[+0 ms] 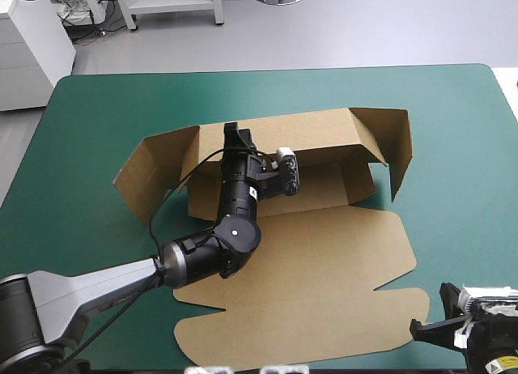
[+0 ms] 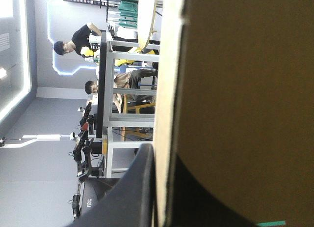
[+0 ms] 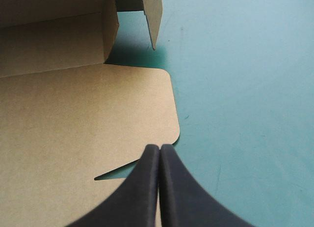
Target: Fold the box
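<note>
High view: the brown box [image 1: 324, 261] lies at the middle of the teal-green table cover [image 1: 453, 123], a partly raised sheet. Its long axis runs from 9 o'clock to 3 o'clock, the 3 o'clock end set slightly farther back. The back wall [image 1: 312, 135] stands upright along the 12 o'clock side. A side flap is raised at each end, one at 9 o'clock [image 1: 154, 176] and one at 3 o'clock [image 1: 394, 143]. The lid [image 1: 340, 301] lies flat and points to 6 o'clock, toward the table's near edge.

The left gripper [image 1: 236, 133] enters from 8 o'clock, crosses the lid and reaches the back wall's top edge. In the left wrist view its black fingers are all but closed, one on each face, with the board's pale cut edge pinched between them.

The right gripper [image 3: 159, 147] sits at 5 o'clock of the box, near the table's near right corner. Its fingers are pressed together in one point and hold nothing, the tip at the lid's rounded corner.

A small white label [image 1: 252, 193] on the left arm's wrist is too small to read.
</note>
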